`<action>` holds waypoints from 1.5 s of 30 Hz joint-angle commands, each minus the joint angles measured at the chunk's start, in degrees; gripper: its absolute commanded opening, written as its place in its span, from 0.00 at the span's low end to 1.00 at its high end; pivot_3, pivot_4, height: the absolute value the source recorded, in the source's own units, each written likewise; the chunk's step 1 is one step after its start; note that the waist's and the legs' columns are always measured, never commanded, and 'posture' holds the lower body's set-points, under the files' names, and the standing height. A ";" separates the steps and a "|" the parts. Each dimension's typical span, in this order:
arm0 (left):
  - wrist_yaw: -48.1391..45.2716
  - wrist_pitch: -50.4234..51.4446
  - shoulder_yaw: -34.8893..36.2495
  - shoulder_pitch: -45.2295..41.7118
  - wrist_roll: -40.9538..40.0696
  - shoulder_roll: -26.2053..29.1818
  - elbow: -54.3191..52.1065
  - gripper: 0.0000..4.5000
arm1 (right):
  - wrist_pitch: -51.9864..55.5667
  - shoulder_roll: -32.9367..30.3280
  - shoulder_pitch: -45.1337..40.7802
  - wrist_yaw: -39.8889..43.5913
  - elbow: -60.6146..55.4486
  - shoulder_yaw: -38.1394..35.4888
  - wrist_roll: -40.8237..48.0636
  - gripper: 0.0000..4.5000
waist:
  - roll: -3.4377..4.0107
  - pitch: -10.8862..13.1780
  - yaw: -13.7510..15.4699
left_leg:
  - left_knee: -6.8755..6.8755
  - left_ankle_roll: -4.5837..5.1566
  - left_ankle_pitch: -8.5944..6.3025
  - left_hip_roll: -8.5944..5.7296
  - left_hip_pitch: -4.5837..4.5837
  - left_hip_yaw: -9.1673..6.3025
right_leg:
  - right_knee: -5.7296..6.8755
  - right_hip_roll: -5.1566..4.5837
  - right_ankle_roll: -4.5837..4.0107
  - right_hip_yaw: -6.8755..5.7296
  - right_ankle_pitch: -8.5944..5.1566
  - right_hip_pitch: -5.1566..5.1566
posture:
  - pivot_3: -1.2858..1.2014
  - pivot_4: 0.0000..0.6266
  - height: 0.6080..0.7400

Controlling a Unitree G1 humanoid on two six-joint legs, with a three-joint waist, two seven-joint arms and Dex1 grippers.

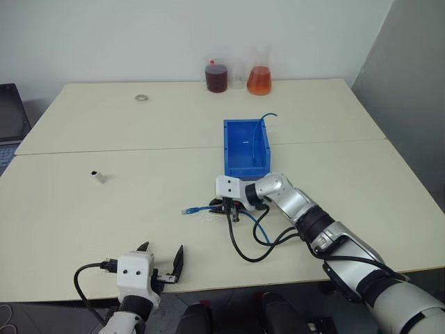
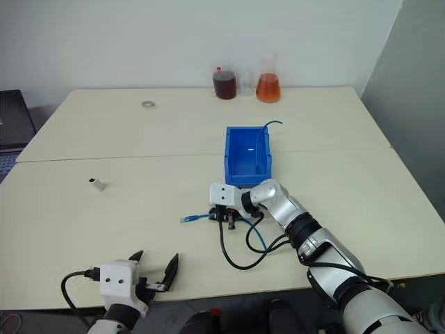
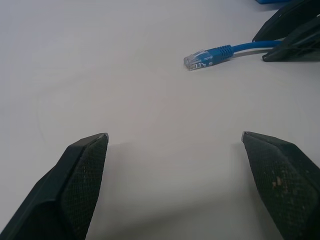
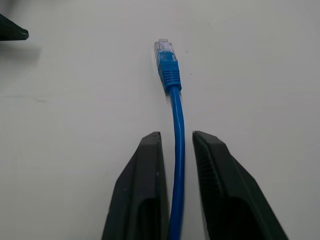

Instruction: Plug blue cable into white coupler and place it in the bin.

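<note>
Blue cable (image 4: pixel 176 112) lies on the desk (image 1: pixel 139 223) just near of the bin (image 1: pixel 245 148), its clear plug (image 1: pixel 187 210) pointing left and its cord running right between the two fingers of the right hand (image 1: pixel 233 207). In the right wrist view those fingers stand close on either side of the cord with a sliver of gap showing, so whether they grip it or only bracket it I cannot tell. A second thin blue cord (image 1: pixel 263 122) stands up out of the bin and curls over its far wall. The white coupler (image 1: pixel 99 176) sits well apart, far off on the left side of the desk.

The left hand (image 1: pixel 161 263) hangs at the near edge of the desk, fingers spread wide and holding nothing, aimed toward the plug.

The cord looks light and springy; it should hold its curve and swing rather than drape, so a grip well behind the plug would let the tip wander. My judgement is that the best hold is on the ribbed boot just behind the plug, leaving the clear tip free to enter the coupler. The coupler is tiny and light, likely to skid or tip when nudged, so it wants pinching across its flat sides with the open end left clear.
</note>
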 commanded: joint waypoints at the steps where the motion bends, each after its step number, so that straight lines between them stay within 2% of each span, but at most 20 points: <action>1: -0.48 -0.54 0.55 -0.90 -0.64 1.01 -0.55 1.00 | 2.41 -0.73 0.46 2.39 -1.85 -1.99 0.47 0.42 | 0.00 0.00 0.02 | 0.00 0.00 0.00 0.01 0.00 -0.01 | 0.00 0.02 -0.01 -0.01 0.00 0.00 | 0.52 0.24 1.00; 6: -1.01 0.97 3.27 -3.62 -2.58 2.78 0.24 1.00 | 9.93 -3.82 2.89 4.67 -11.49 -6.02 3.66 0.70 | 0.12 0.08 0.12 | -0.03 0.00 0.00 0.01 -0.05 -0.05 | 0.00 0.01 -0.04 -0.03 -0.02 -0.03 | 0.52 0.24 1.00; 11: -0.66 3.58 13.30 -6.58 -7.59 5.35 0.87 1.00 | 25.96 -9.18 7.61 6.20 -31.95 -14.35 13.81 0.96 | 0.23 0.15 0.29 | -0.06 0.00 0.00 0.03 -0.41 -0.16 | 0.04 -0.03 -0.10 -0.09 -0.05 -0.40 | 0.52 0.24 1.00; 14: -2.60 5.82 20.32 -10.35 -10.44 10.48 3.76 1.00 | 27.24 -13.01 10.55 6.75 -40.80 -17.13 16.66 0.96 | 0.22 0.14 0.40 | -0.03 0.00 0.00 0.05 -0.57 -0.23 | 0.11 0.01 -0.12 -0.21 -0.06 -0.55 | 0.52 0.24 1.00; 18: -8.57 8.75 27.16 -18.10 -14.19 21.37 13.42 1.00 | 33.04 -16.62 14.64 5.24 -50.68 -20.77 21.66 0.96 | 0.16 0.10 0.39 | -0.02 0.00 0.01 0.06 -0.52 -0.29 | 0.14 0.06 -0.13 -0.29 -0.05 -0.52 | 0.52 0.24 1.00; 22: -15.37 7.91 27.85 -27.49 -14.36 31.54 27.81 1.00 | 36.77 -16.51 16.53 1.37 -55.77 -22.17 24.48 0.96 | 0.15 0.11 0.42 | -0.01 -0.02 0.02 0.06 -0.51 -0.33 | 0.18 0.08 -0.16 -0.36 -0.03 -0.52 | 0.52 0.24 1.00; 26: -19.59 4.88 25.19 -36.28 -12.27 37.52 40.78 1.00 | 38.00 -15.00 16.37 -2.94 -56.90 -22.62 25.45 0.96 | 0.12 0.10 0.40 | -0.02 -0.03 0.03 0.08 -0.50 -0.30 | 0.17 0.12 -0.19 -0.36 -0.02 -0.53 | 0.52 0.24 1.00; 28: -22.82 4.27 22.67 -39.78 -11.99 38.96 44.44 1.00 | 38.62 -14.54 16.15 -4.74 -57.82 -22.82 25.85 0.96 | 0.12 0.10 0.34 | -0.03 -0.03 0.03 0.08 -0.51 -0.29 | 0.16 0.10 -0.19 -0.35 -0.02 -0.55 | 0.52 0.24 1.00; 30: -26.63 5.16 20.16 -40.62 -13.28 38.53 43.18 1.00 | 39.55 -15.22 16.27 -5.73 -58.87 -23.02 26.40 0.96 | 0.12 0.10 0.37 | -0.04 -0.03 0.03 0.08 -0.56 -0.30 | 0.15 0.08 -0.20 -0.36 -0.01 -0.59 | 0.52 0.24 1.00; 33: -32.13 5.33 16.36 -38.00 -14.42 37.78 37.91 1.00 | 39.73 -17.13 17.65 -6.11 -59.20 -22.49 26.15 0.96 | 0.12 0.10 0.39 | -0.05 -0.04 0.03 0.09 -0.63 -0.29 | 0.11 -0.10 -0.20 -0.36 -0.01 -0.64 | 0.52 0.24 1.00; 37: -40.05 3.17 11.89 -35.56 -14.32 39.52 32.98 1.00 | 37.60 -18.61 19.53 -5.81 -57.59 -20.48 24.75 0.96 | 0.10 0.10 0.44 | -0.05 -0.04 0.03 0.12 -0.79 -0.28 | 0.05 -0.52 -0.20 -0.38 -0.01 -0.70 | 0.52 0.24 1.00; 43: -50.10 -0.37 4.68 -43.16 -12.87 41.81 36.15 1.00 | 36.80 -18.44 18.61 -5.35 -55.73 -19.49 25.40 0.96 | 0.09 0.12 0.89 | 0.04 -0.02 0.04 0.02 -0.79 -0.36 | 0.16 -0.05 -0.20 -0.53 -0.01 -0.70 | 0.52 0.24 1.00; 45: -54.73 -3.54 -0.46 -48.71 -10.59 41.05 39.96 1.00 | 37.53 -19.40 18.39 -4.43 -57.25 -19.57 26.34 0.96 | 0.11 0.13 1.12 | 0.04 -0.01 0.05 0.04 -0.76 -0.35 | 0.17 0.02 -0.20 -0.50 0.00 -0.68 | 0.52 0.24 1.00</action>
